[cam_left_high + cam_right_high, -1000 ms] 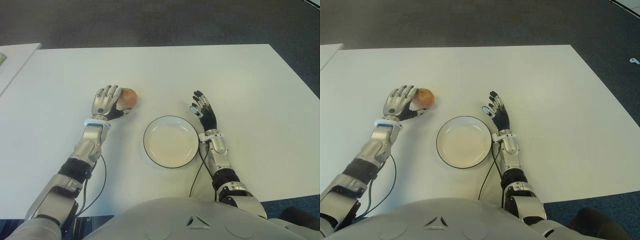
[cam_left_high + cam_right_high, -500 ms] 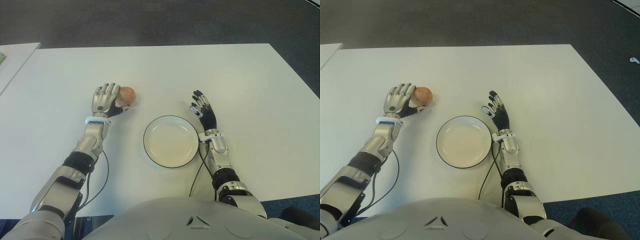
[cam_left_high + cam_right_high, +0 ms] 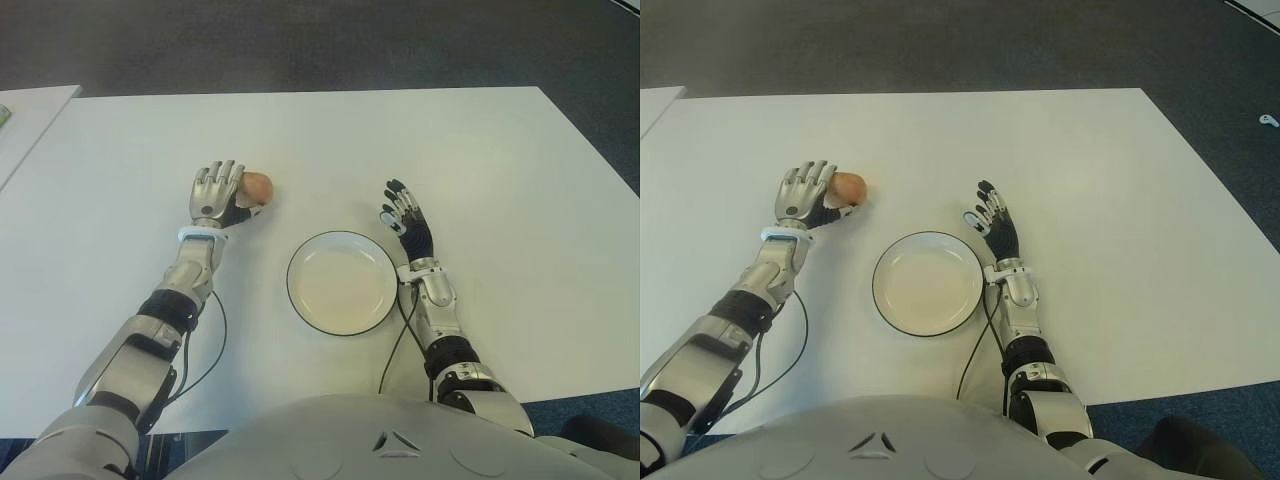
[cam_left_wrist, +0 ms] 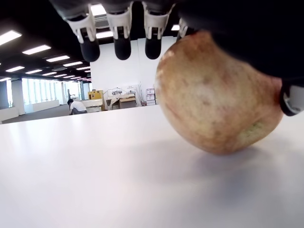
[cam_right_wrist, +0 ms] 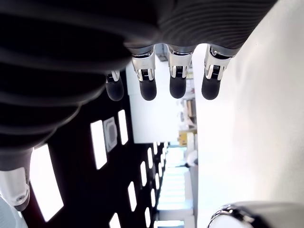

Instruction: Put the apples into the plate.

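One reddish-yellow apple (image 3: 259, 187) sits on the white table (image 3: 420, 140), left of and beyond the white plate with a dark rim (image 3: 290, 290). My left hand (image 3: 220, 192) is pressed against the apple's left side with the fingers straight and spread, not curled around it. In the left wrist view the apple (image 4: 218, 99) rests on the tabletop under the palm, and the fingertips (image 4: 122, 47) stick out above it. My right hand (image 3: 405, 218) shows just right of the plate, its fingers (image 5: 148, 85) straight and holding nothing. The plate holds nothing.
A second white table (image 3: 25, 120) borders the far left, separated by a narrow gap. Dark carpet (image 3: 320, 45) lies beyond the far edge. A black cable (image 3: 395, 345) runs along the right forearm near the plate.
My left hand has shifted a little forward and to the right, closing up against the apple and covering more of its left side. The right hand and plate have not moved.
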Robot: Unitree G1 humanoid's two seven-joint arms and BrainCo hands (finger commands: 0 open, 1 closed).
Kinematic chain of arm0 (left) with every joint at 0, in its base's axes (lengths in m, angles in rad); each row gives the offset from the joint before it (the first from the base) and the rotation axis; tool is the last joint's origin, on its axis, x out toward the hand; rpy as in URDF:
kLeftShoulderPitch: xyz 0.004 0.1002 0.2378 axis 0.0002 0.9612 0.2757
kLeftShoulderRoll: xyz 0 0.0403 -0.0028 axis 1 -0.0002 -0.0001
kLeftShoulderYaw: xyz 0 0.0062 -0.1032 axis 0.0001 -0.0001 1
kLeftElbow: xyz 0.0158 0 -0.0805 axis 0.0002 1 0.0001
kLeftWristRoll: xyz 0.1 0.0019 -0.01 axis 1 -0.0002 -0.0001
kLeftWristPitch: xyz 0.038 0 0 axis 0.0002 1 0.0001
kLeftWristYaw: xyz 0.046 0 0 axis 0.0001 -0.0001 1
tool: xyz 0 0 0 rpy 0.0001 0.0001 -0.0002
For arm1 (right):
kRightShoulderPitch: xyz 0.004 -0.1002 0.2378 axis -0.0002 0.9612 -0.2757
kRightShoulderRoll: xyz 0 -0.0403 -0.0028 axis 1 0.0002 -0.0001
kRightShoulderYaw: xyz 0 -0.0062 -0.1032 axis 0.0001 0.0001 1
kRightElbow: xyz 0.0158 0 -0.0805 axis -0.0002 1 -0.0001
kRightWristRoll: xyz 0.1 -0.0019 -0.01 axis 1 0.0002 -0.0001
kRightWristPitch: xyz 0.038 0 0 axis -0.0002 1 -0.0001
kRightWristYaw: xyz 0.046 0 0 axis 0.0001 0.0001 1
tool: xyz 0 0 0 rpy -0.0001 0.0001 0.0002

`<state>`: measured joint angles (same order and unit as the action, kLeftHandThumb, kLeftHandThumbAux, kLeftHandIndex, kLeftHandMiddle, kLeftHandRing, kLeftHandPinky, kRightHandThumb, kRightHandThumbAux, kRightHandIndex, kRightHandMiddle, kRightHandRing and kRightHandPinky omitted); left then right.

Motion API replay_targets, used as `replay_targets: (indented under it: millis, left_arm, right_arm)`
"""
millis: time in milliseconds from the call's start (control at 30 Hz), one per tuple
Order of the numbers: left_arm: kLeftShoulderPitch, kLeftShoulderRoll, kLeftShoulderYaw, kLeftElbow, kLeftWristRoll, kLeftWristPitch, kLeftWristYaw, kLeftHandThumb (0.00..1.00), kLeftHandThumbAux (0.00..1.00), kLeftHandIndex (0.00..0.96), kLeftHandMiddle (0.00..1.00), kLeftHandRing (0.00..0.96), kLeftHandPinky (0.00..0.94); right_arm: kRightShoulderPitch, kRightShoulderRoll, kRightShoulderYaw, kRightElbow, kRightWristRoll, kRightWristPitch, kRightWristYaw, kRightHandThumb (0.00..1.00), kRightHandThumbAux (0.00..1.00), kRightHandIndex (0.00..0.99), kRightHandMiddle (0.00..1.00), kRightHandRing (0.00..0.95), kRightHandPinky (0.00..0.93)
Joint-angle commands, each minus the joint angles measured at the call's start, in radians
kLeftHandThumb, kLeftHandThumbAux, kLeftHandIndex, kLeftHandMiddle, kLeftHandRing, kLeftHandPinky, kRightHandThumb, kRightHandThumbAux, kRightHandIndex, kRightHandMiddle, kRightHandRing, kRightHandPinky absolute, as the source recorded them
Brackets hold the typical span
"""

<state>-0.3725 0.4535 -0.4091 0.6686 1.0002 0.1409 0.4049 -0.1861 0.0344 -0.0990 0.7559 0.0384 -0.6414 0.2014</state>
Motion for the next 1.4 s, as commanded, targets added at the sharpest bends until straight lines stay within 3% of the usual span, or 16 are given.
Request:
replay_targets:
  millis: [33,667,1400]
  left_arm:
    - [-0.019,-0.022,-0.025,0.073,-0.022,-0.006,0.012,0.298,0.262,0.000,0.000,0.000,0.000]
    - [-0.112,-0.031,-0.060,0.199,-0.043,-0.053,0.048,0.283,0.271,0.000,0.000,0.000,0.000]
    - [-0.136,-0.043,-0.079,0.251,-0.072,-0.100,0.068,0.297,0.269,0.000,0.000,0.000,0.000]
  right_arm:
    - [0.171,0.026,-0.020,0.144,0.032,-0.013,0.001,0.130,0.531,0.000,0.000,0.000,0.023]
    - [0.169,0.032,-0.023,0.159,0.037,-0.016,0.007,0.128,0.538,0.000,0.000,0.000,0.022]
    - [0.176,0.036,-0.027,0.149,0.038,-0.010,0.009,0.129,0.533,0.000,0.001,0.000,0.022]
